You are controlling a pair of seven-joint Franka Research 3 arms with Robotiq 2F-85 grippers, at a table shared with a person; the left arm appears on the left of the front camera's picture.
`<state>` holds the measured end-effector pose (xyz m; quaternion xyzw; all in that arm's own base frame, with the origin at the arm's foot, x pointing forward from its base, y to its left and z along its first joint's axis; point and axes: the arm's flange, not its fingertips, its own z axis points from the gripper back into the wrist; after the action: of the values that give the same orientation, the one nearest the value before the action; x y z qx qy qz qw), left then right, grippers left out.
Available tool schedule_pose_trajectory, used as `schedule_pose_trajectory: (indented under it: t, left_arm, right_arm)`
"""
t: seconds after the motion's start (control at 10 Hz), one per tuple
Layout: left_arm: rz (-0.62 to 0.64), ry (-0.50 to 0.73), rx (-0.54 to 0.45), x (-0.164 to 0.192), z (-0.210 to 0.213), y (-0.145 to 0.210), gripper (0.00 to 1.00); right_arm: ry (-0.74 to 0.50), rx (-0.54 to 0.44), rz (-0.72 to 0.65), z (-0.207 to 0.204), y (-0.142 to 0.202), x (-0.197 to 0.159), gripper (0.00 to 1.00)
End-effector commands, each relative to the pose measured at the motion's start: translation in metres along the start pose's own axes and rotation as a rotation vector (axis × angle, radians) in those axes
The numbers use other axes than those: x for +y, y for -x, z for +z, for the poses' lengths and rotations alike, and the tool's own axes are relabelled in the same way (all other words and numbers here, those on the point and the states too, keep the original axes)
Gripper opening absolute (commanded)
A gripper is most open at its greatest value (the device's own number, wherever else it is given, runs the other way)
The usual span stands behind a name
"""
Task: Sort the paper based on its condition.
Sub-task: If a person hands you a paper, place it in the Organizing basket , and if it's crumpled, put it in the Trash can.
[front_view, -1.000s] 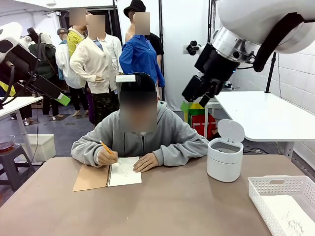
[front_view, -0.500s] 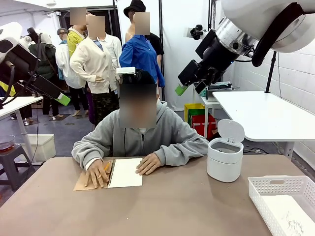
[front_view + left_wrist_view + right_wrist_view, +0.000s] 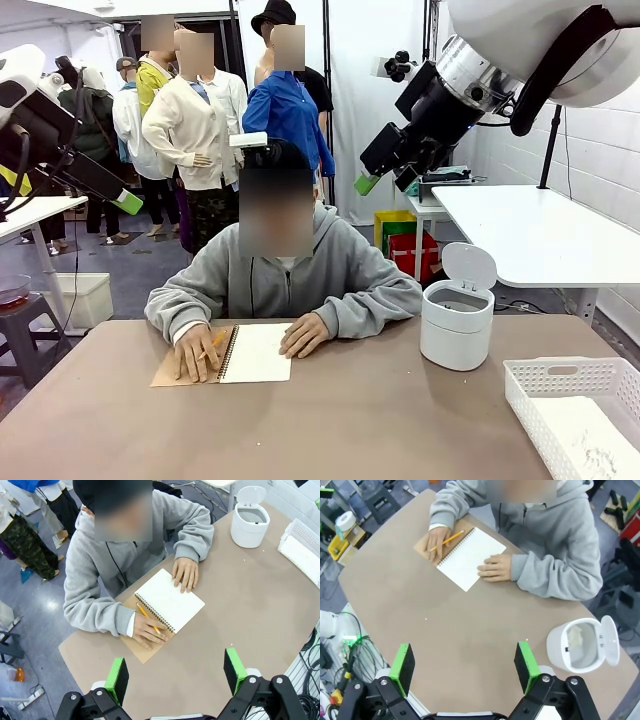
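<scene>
Left hand (image 3: 176,675) — high over the desk (image 3: 240,605), looking down on it. Its green pads (image 3: 118,679) stand well apart with nothing between them.

Right hand (image 3: 464,666) — also high over the desk, pads wide apart, empty. In the front view it hangs up beside the person's head, on the robot's right.

Near right corner of the desk: a white slotted basket (image 3: 525,400). The paper (image 3: 590,445) lies flat inside it, a white sheet with faint grey scribbles.

Farther back, right of centre: a small white bin (image 3: 457,325), upright, with its flip lid standing open. It sits near the basket but not touching it. The right wrist view shows a pale crumpled lump (image 3: 576,637) inside the bin; cannot tell what it is.

Far edge, left of centre: a spiral notebook (image 3: 257,352) lies open with a white page up. Its brown cover is spread out flat toward the robot's left.

- Person's pencil hand (image 3: 197,352) rests flat on the brown cover, with a yellow pencil (image 3: 214,340) lying across the fingers.
- Person's free hand (image 3: 305,334) rests on the far right edge of the page.

Beyond the desk: the person, in a grey hoodie (image 3: 290,270), sits at the far side with both forearms on the desk.
</scene>
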<state>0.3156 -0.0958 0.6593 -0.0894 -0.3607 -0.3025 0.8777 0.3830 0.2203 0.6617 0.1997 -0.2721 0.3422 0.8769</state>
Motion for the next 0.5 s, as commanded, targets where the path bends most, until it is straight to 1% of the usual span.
schedule_pose_trajectory:
  t: [0.0,0.4]
  left_arm:
    - [0.019,0.014,-0.005,0.0001,0.0003,0.0,1.0]
    - [0.019,0.014,-0.005,0.0001,0.0003,0.0,1.0]
  right_arm:
    - [-0.001,0.007,0.003,-0.0011,0.0005,0.0012,1.0]
    - [-0.001,0.007,0.003,-0.0011,0.0005,0.0012,1.0]
